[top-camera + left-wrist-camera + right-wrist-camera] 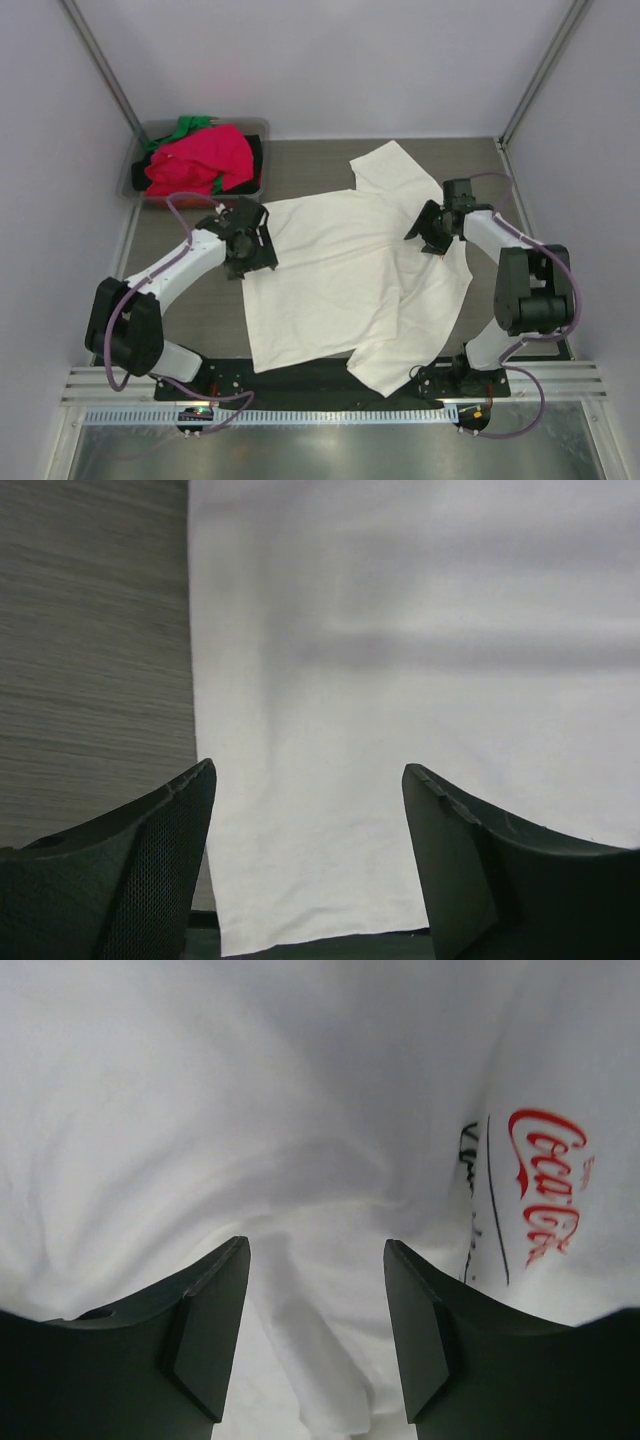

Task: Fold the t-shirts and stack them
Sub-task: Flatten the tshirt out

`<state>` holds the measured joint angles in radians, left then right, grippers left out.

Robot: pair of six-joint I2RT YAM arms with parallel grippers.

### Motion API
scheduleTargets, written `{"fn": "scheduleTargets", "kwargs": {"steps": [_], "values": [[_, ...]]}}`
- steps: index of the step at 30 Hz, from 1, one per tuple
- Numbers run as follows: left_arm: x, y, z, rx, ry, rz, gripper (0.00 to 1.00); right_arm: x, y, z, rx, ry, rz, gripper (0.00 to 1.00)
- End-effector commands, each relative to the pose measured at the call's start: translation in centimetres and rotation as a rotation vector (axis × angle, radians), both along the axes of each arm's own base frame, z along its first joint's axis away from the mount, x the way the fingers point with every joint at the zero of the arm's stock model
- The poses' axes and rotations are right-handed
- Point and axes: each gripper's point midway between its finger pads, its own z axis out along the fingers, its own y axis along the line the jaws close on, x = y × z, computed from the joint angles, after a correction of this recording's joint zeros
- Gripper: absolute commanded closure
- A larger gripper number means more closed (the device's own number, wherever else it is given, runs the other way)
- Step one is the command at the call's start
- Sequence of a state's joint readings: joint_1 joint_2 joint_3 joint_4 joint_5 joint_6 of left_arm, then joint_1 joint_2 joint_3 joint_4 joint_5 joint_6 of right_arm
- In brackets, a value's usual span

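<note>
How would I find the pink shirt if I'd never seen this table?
Look at the table's far left corner, where a grey bin sits. The pink shirt is the crumpled heap on top inside it. It is the brightest thing there, beside a bit of green cloth and some dark cloth.

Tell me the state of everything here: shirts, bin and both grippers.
White tee: spread on the table, unfolded, wrinkled.
Pink tee: crumpled in the bin.
Green tee: bunched in the bin, mostly covered.
Left gripper: open, over the white tee's edge.
Right gripper: open, over a wrinkle.
</note>
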<state>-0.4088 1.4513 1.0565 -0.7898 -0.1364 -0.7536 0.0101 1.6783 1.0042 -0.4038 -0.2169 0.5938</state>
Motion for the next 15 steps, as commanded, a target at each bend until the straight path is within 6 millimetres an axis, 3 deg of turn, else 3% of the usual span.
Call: {"fn": "scheduleTargets", "kwargs": {"steps": [1, 5, 8, 9, 10, 12, 13, 15], "values": [[-2.1, -3.4, -2.8, -0.080, 0.053, -0.020, 0.24, -1.9, -1.4, 3.7, -0.129, -0.031, -0.076, 0.38], [-1.5, -5.5, -5.4, -0.078, 0.098, -0.052, 0.24, -3.0, -0.8, 3.3, -0.100, -0.028, -0.067, 0.37], [0.5, -6.1, -6.9, -0.027, 0.117, -0.079, 0.24, -2.6, -0.1, 3.2, -0.069, -0.030, -0.019, 0.39], [0.8, -5.9, -7.2, -0.001, 0.130, -0.086, 0.24, -2.4, 0.0, 3.2, -0.070, -0.035, -0.012, 0.39], [2.4, -5.9, -6.9, 0.031, 0.110, -0.080, 0.24, -2.0, -0.2, 3.4, -0.082, -0.044, -0.007, 0.39], [2.7, -4.8, -8.6, 0.108, 0.177, -0.092, 0.24, -1.6, -0.3, 2.4, -0.097, -0.020, 0.003, 0.38], [4.1, -4.3, -8.3, 0.126, 0.162, -0.073, 0.25, -0.9, -0.5, 2.5, -0.106, -0.026, 0.006, 0.38], [5.0, -2.6, -9.1, 0.144, 0.190, -0.039, 0.24, -0.3, -0.8, 0.4, -0.110, 0.033, 0.006, 0.38]]}}
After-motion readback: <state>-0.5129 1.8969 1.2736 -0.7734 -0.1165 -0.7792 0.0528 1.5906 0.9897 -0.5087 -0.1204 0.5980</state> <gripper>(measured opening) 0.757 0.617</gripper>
